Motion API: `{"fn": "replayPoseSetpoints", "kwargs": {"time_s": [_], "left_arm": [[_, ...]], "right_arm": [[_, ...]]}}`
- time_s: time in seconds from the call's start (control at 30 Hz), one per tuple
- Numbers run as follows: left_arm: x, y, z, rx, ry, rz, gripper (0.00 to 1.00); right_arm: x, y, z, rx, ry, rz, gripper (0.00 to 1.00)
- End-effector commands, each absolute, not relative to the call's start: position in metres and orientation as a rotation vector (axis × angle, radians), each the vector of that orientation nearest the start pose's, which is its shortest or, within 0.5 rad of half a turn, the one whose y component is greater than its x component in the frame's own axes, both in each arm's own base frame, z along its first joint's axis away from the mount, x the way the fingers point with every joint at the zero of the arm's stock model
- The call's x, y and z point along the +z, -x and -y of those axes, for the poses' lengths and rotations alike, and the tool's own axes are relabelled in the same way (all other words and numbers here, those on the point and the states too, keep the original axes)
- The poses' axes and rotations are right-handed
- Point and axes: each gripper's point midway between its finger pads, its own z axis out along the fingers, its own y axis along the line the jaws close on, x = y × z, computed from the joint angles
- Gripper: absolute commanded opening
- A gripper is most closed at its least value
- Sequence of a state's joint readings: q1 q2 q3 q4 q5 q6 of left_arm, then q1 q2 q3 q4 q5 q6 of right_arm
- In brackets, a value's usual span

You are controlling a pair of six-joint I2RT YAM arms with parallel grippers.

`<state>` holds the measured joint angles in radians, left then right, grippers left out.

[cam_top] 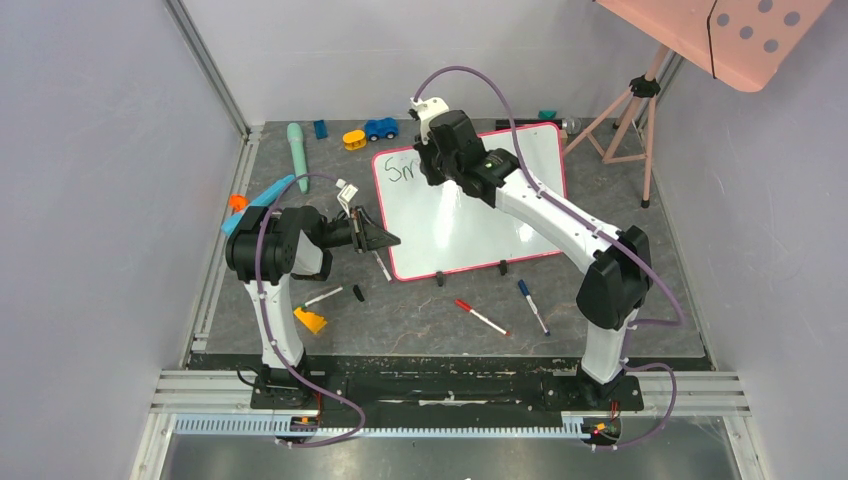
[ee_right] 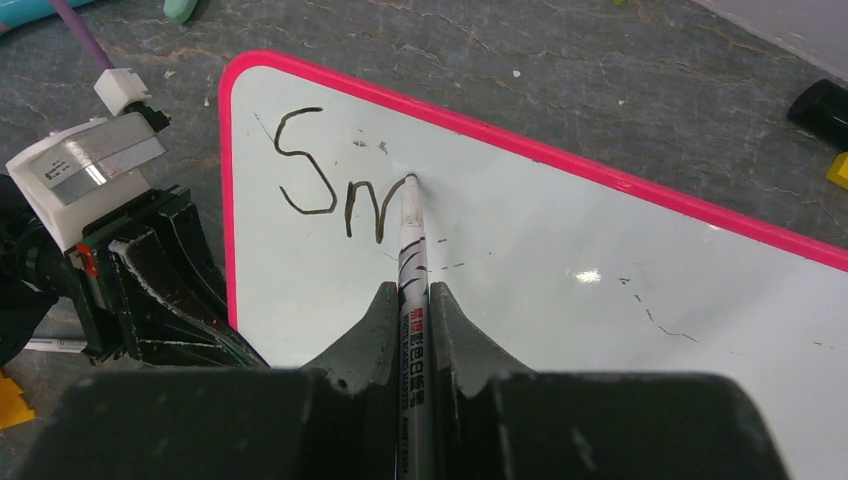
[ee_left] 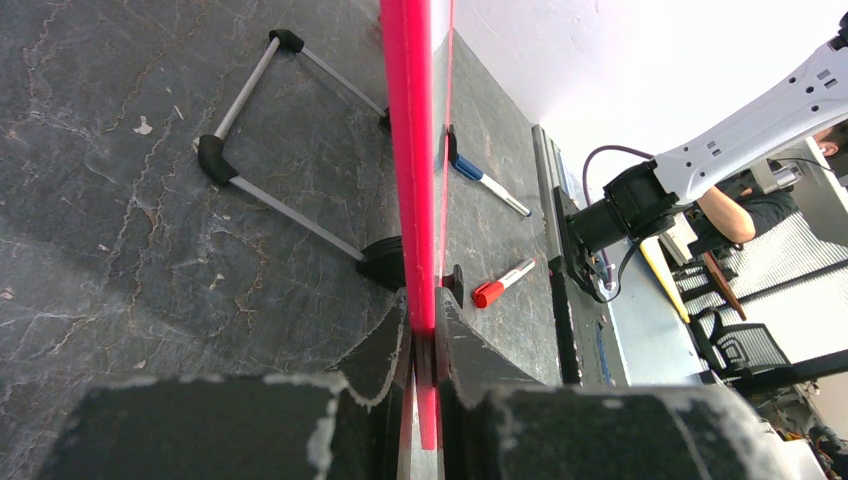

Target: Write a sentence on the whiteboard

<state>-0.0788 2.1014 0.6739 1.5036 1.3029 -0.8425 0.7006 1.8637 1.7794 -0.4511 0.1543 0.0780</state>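
Seen stretched long from the near right base, up and leftward across the whiteboard (cam_top: 470, 215): the right arm, elbow raised, wrist tipped down over the board's far left corner. Seen folded tight on the left: the other arm, upper link upright, forearm pointing right toward the board's left edge. Propped at a slant on the dark table (cam_top: 600, 300) between the two: the board itself, black feet along its near edge. Written on it in black, close to that far left corner: writing (ee_right: 330, 195) reading "Sm", or "Sn" with one more stroke begun; hard to say which. Printed along the marker (ee_right: 412, 240) barrel: red and black characters, too small to read. Clamped around that barrel: the right gripper (ee_right: 412, 295), jaws closed snugly on it, tip touching the white surface at the end of the last stroke. Pinched onto the pink-red frame at the board's left edge: the left gripper (ee_left: 422, 330), jaws drawn in until only the thin edge sits between them, one pad on each face.
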Motion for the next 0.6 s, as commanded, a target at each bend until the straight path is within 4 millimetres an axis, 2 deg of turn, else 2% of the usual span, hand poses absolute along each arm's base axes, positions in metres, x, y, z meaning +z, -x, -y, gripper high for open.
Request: {"fn": "replayPoseSetpoints", "kwargs": {"time_s": [0.0, 0.57], "left_arm": [[0.086, -0.313, 0.207, -1.613, -0.686, -1.673, 0.02], [0.085, -0.313, 0.207, -1.609, -0.684, -1.672, 0.02]], "right_arm": [[0.235, -0.436, -0.307, 0.214, 0.528, -2.067, 0.00], [0.205, -0.407, -0.296, 0.251, 0.574, -2.127, 0.00]]}}
